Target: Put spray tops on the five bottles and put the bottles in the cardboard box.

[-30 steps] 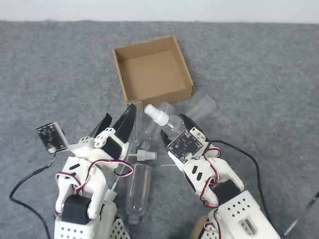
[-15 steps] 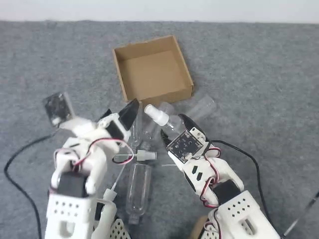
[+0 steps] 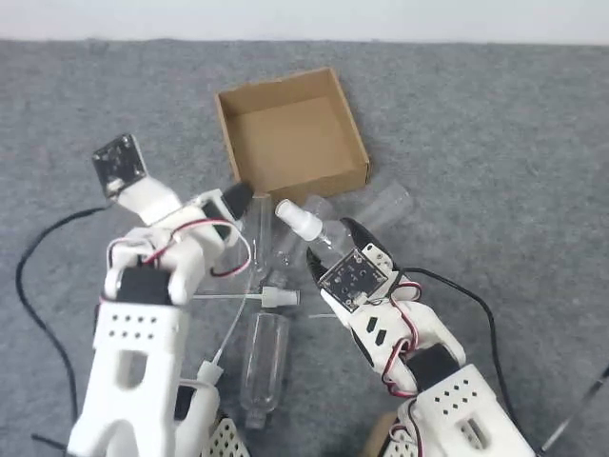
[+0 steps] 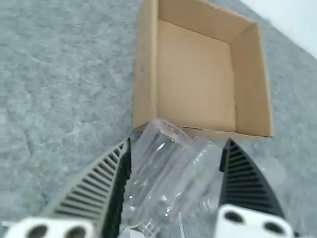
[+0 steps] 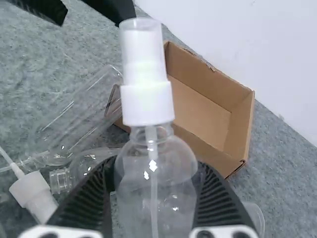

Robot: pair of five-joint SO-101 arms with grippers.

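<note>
The open cardboard box [image 3: 231, 129] sits at the back of the grey carpet and holds nothing. My right gripper [image 3: 328, 240] is shut on a clear bottle [image 5: 154, 163] with a white spray top [image 5: 143, 84], holding it just in front of the box [image 5: 208, 114]. My left gripper [image 3: 243, 205] stands open astride a topless clear bottle [image 4: 171, 166] that lies against the box's front wall [image 4: 143, 74]. The fingers [image 4: 106, 186] flank this bottle on both sides. More topless bottles [image 3: 381, 208] lie between the arms.
Another clear bottle [image 3: 265, 367] lies near the arms' bases. Two loose spray tops with long tubes lie on the carpet, one [image 3: 276, 297] between the arms and one [image 3: 207, 369] by the left base. Open carpet stretches to the far left and right.
My left arm has swung forward and down toward the box, bringing its open gripper over the bottle at the box's front wall. The right arm and its bottle have stayed still.
</note>
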